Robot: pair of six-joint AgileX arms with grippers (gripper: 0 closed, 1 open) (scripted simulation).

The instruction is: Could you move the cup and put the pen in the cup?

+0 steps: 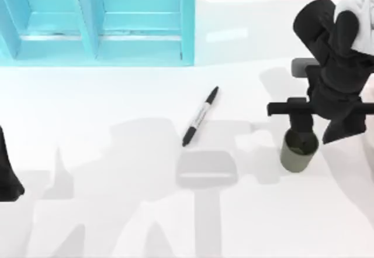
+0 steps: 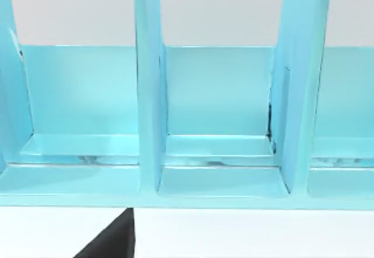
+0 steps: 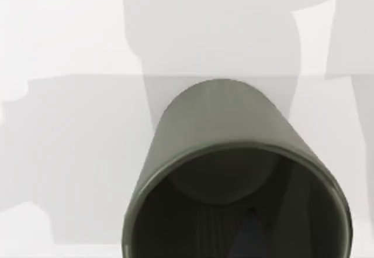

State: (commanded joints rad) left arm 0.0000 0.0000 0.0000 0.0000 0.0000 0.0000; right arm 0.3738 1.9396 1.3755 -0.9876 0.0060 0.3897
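The olive-green cup stands upright at the right side of the table, and my right gripper reaches down onto its rim from above. Seen from the right wrist, the cup is very close, with one dark finger inside it against the near wall, the gripper open around the rim. The pen lies flat and slanted near the table's middle, left of the cup and apart from both arms. My left gripper is parked at the left edge.
A light-blue shelf unit with upright dividers stands at the back left, and its compartments face the left wrist camera. The white tabletop between the pen and the left arm is bare apart from the arms' shadows.
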